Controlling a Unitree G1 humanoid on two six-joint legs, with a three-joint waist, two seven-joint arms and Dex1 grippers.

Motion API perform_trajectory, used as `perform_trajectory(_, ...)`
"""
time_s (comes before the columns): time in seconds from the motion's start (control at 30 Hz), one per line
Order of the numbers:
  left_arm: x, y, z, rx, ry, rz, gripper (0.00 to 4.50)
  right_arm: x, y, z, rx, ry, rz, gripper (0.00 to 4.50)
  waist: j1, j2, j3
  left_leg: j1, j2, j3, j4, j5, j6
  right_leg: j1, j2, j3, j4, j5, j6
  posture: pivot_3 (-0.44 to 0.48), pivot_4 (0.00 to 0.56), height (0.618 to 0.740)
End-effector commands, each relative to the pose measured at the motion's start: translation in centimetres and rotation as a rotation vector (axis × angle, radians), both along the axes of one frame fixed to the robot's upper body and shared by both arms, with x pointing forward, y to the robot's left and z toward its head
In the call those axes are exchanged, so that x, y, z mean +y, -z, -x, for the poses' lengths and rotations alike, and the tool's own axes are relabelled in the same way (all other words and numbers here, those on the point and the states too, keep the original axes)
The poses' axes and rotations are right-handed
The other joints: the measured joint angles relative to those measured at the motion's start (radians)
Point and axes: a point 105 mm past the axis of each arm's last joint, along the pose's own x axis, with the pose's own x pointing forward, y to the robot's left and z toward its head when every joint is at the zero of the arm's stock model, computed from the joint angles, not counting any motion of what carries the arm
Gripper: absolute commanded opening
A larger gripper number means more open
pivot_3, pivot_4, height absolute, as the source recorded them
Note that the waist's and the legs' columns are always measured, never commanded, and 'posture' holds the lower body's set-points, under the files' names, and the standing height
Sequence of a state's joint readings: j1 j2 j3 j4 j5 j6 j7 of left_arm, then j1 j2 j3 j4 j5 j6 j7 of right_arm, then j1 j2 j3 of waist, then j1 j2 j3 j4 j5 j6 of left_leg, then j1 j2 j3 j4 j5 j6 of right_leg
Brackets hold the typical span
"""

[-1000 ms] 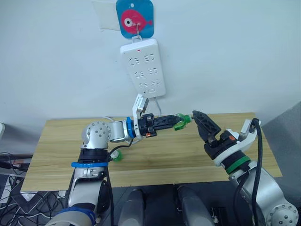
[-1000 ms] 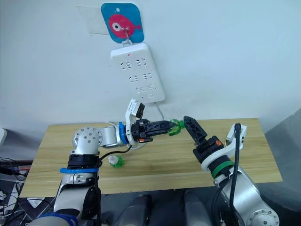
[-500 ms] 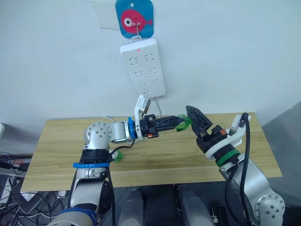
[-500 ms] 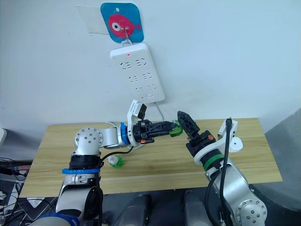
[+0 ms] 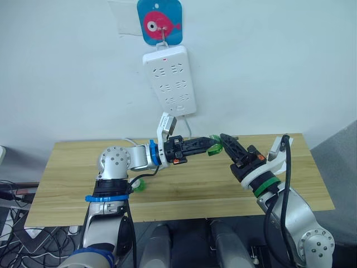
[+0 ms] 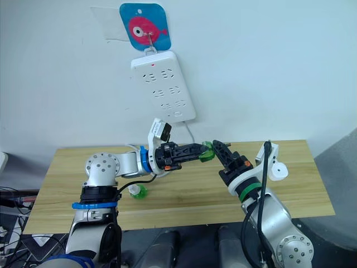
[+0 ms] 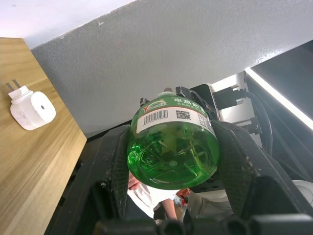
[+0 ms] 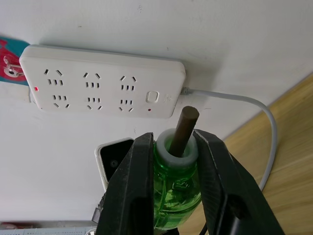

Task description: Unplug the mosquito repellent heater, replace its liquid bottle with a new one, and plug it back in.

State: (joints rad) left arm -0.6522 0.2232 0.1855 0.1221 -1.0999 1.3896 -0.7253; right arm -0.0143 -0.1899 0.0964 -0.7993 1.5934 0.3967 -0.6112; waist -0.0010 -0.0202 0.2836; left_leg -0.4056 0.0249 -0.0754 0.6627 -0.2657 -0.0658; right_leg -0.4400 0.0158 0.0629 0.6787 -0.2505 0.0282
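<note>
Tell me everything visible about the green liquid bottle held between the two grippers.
The green bottle is small, of clear green plastic, with a white barcode label around it, a white collar at its neck and a dark wick rod sticking out. It hangs in the air above the wooden table, lying roughly level. The left gripper clamps its body; the right gripper closes on its neck end.

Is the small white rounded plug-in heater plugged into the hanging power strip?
No. The small white heater lies on the wooden table, prongs exposed.
</note>
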Motion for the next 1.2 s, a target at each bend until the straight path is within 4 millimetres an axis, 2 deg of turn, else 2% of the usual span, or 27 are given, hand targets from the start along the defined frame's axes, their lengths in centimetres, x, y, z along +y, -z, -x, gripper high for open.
perform_trajectory(0.03,-0.4,-0.5,0.9,-0.019,0.049,0.006,3.02,-0.7,-1.1,0.3,-0.057,0.018,-0.005,0.81,0.000,0.000,0.000,0.000,0.000,0.000,0.000,0.000,0.000,0.000,0.000,0.000,0.000,0.000,0.000,0.138,0.273,0.740)
perform_trajectory(0.2,0.7,-0.4,0.8,-0.060,0.048,-0.057,4.48,-3.8,-0.7,-0.7,-0.070,0.097,0.062,0.81,0.001,0.000,0.000,0.000,-0.001,0.000,0.000,0.000,0.000,0.000,0.000,0.000,0.000,0.000,0.000,0.145,0.272,0.740)
perform_trajectory(0.3,1.3,-0.7,0.6,-0.129,0.023,-0.098,4.50,-5.3,-0.5,-1.2,-0.074,0.149,0.122,0.81,0.001,0.000,0.000,0.000,-0.001,0.000,0.000,0.000,0.000,0.000,0.000,0.000,0.000,0.000,0.000,0.162,0.272,0.740)
perform_trajectory(0.4,1.7,-0.4,1.8,-0.480,0.052,-0.234,4.50,-8.2,1.0,-2.1,-0.092,0.245,0.414,0.81,0.002,0.000,0.000,0.000,-0.001,0.001,-0.001,0.000,0.000,-0.001,0.000,0.001,0.000,0.000,0.000,0.174,0.267,0.740)
perform_trajectory(0.47,1.5,0.2,1.9,-0.736,0.021,-0.290,4.50,-10.0,2.9,-3.1,-0.080,0.342,0.702,0.81,0.008,0.000,0.000,0.001,0.000,0.002,-0.003,0.000,0.000,0.000,0.000,0.003,-0.001,0.000,0.000,0.181,0.265,0.740)
perform_trajectory(0.57,1.2,0.9,2.2,-1.002,-0.006,-0.294,4.50,-10.3,4.2,-4.0,-0.157,0.357,0.939,0.81,0.019,0.000,0.000,0.003,-0.002,0.006,-0.003,0.000,0.000,-0.001,-0.001,0.006,-0.001,0.000,0.000,0.197,0.259,0.740)
perform_trajectory(0.73,1.2,2.4,2.1,-1.191,-0.044,-0.316,4.50,-9.7,6.9,-5.8,-0.214,0.383,1.071,0.81,0.028,0.000,0.000,0.002,0.000,0.007,-0.001,0.000,0.000,-0.001,0.001,0.007,-0.002,0.000,-0.001,0.204,0.261,0.740)
perform_trajectory(1.0,1.4,2.6,1.2,-1.253,-0.119,-0.350,4.50,-10.6,10.9,-7.3,-0.230,0.403,1.237,0.81,0.028,-0.003,0.002,0.002,-0.002,0.008,-0.001,0.000,0.001,-0.001,0.000,0.007,-0.003,0.000,-0.001,0.238,0.288,0.740)
perform_trajectory(1.2,2.0,2.8,1.4,-1.271,-0.083,-0.371,4.50,-11.0,11.9,-7.9,-0.262,0.429,1.308,0.81,0.028,-0.003,0.003,0.003,-0.001,0.008,-0.001,0.000,0.001,-0.001,0.001,0.007,-0.001,0.000,-0.001,0.249,0.295,0.740)
